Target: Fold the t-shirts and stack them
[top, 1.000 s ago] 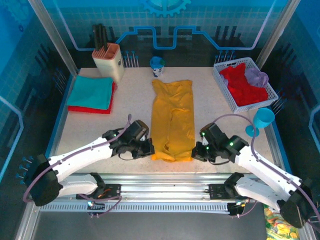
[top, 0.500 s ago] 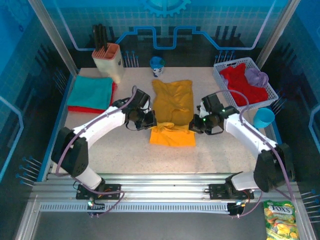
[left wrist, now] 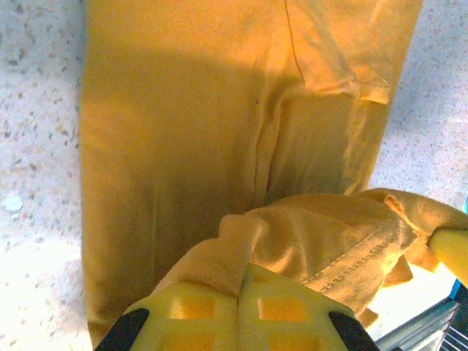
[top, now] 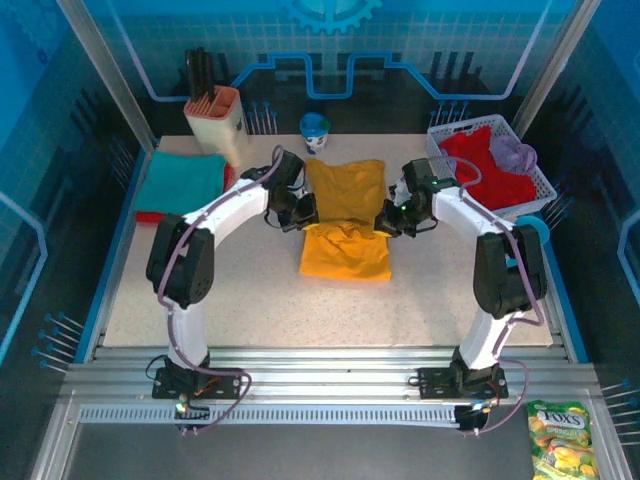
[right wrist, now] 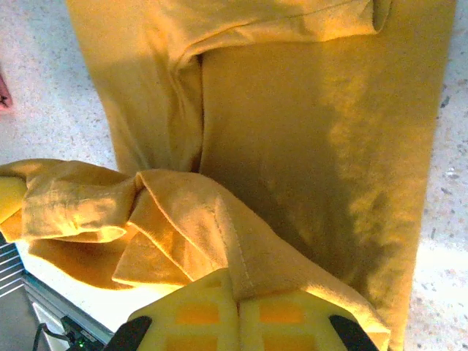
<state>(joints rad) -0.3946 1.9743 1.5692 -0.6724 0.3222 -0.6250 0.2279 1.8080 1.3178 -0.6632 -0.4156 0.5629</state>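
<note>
1. At the far left of the worktop [top: 250,300], a folded teal t-shirt [top: 180,180] lies on top of a folded red t-shirt [top: 150,216], whose edge shows along the near and right sides.
2. Just behind that stack, a beige holder [top: 218,120] stands upright with dark handles sticking out of it.
3. The left fingers [top: 305,213] are pressed together on a bunched fold of the yellow t-shirt [top: 345,250] at its left edge. The left wrist view shows the 2 yellow fingers [left wrist: 238,318] meeting with cloth pinched between them.
4. The yellow t-shirt lies lengthwise in the middle of the worktop. Its far part is flat, and its near part is doubled up toward the fingers. A small blue and white cup [top: 315,130] stands beyond its far end, apart from it.
5. The right fingers [top: 388,220] are likewise clamped on the t-shirt's right edge. In the right wrist view these fingers [right wrist: 238,318] grip a hemmed fold, raised above the flat cloth.
6. At the far right, a white basket [top: 540,185] holds a second red t-shirt [top: 485,175] and a lavender t-shirt [top: 512,152], both crumpled.
7. A teal goblet [top: 535,228] sits near the basket's near corner, and a snack bag [top: 555,435] lies off the worktop at the lower right.
</note>
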